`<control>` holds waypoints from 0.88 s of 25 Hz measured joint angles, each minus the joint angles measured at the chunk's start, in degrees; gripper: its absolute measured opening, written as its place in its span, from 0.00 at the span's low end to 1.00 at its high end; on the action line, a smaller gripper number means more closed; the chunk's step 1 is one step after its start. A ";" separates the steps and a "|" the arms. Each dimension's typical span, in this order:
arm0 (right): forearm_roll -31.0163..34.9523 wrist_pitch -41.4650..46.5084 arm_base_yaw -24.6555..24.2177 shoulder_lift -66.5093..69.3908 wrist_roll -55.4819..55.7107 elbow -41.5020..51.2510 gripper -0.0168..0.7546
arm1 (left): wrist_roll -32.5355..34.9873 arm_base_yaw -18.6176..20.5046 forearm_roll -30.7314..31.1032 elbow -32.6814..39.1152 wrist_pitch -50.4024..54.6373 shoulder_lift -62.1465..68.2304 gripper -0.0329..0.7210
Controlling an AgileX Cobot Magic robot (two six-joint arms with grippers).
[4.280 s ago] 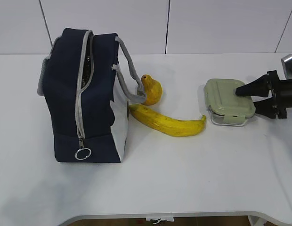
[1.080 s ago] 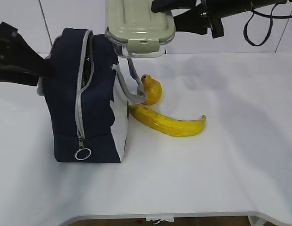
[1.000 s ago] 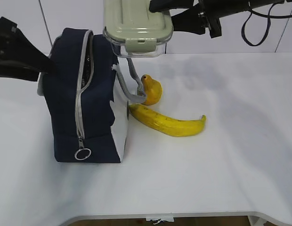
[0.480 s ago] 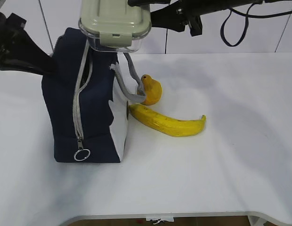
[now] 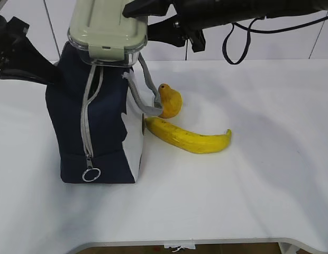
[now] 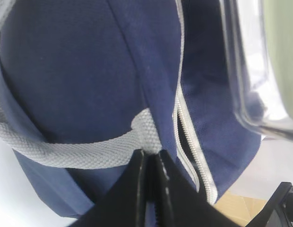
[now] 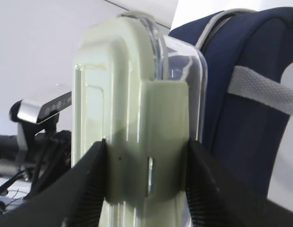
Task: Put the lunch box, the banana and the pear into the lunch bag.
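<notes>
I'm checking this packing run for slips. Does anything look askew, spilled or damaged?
Nothing stands out. The lunch box hangs lid-closed in the right gripper above the lunch bag, whose handle the left gripper pinches. The banana and pear lie intact on the table.

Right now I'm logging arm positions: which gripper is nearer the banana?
Right. The right gripper holds the lunch box above the bag, up and left of the banana. The left gripper pinches the bag's left-side handle.
</notes>
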 joint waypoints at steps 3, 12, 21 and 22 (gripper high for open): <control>0.00 -1.20 0.11 1.31 0.00 0.00 0.50 | 0.00 0.00 0.00 0.00 0.00 0.00 0.04; -15.99 -5.96 -0.90 3.10 2.86 -0.04 0.50 | 0.00 0.00 0.20 0.00 2.88 -1.26 0.04; -14.64 -6.30 0.90 3.10 3.96 -0.13 0.50 | 0.00 0.00 -0.85 0.00 3.10 -1.49 0.04; -13.37 -6.10 1.63 3.20 3.96 -0.28 0.50 | 0.00 0.00 -1.40 0.00 3.11 -1.49 0.04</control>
